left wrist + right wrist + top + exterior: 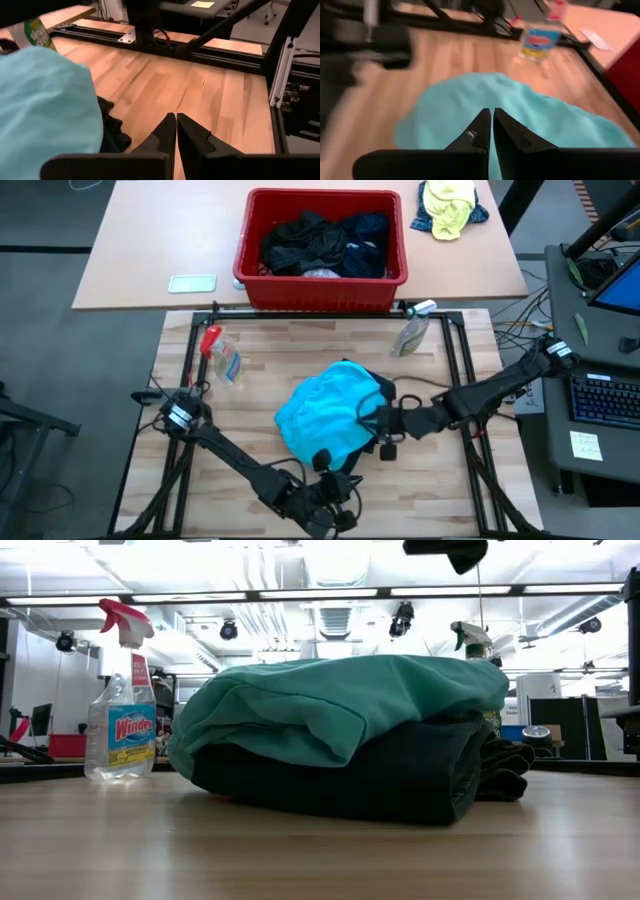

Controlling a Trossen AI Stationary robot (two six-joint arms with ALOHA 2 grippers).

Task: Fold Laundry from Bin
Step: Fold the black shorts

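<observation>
A: Wooden tabletop (250, 420), framed by black rails. Beyond its far edge, the red bin (322, 280) on a second surface, dark laundry (322, 242) heaped inside.

B: Mid-tabletop?

A: Turquoise garment (325, 415) folded over a dark one (400, 775). Bare wood open along the left side and near edge.

B: Arms?

A: Right gripper (385, 423) above the pile's right side, jaws closed, empty. Left gripper (325, 463) at its near edge, jaws closed, empty.

B: Labels?

A: Spray bottle (122, 710) reads "Windex". Second bottle's (411, 335) label unreadable.
</observation>
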